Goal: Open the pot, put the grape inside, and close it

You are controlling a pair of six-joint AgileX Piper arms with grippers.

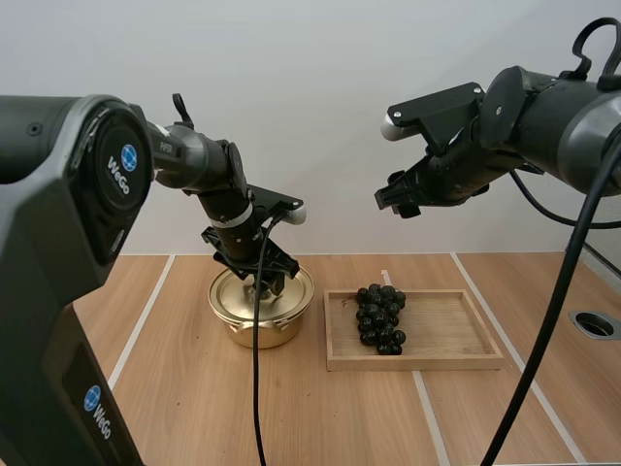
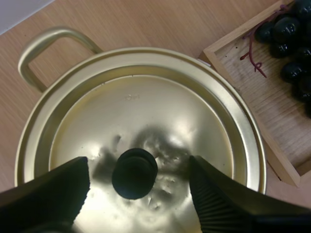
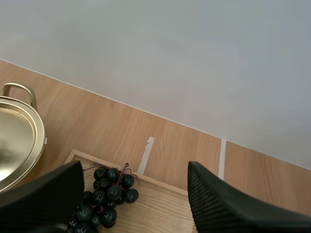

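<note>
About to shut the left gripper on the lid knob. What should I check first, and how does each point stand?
1. Left gripper open: ok.
2. Knob centred between its fingers: ok.
3. Fingers low enough to pinch the knob: cannot tell.
4. Lid seated on the pot: ok.
5. Right gripper open, raised away from the pot: ok.
6. Grapes lying in the tray: ok.

"WeGo" is printed twice on the left arm [image 1: 68, 243], on joint and base.

pot [image 1: 254, 332] gold | knob [image 2: 134, 173] black | grapes [image 1: 380, 318] dark | tray [image 1: 417, 361] light wood
</note>
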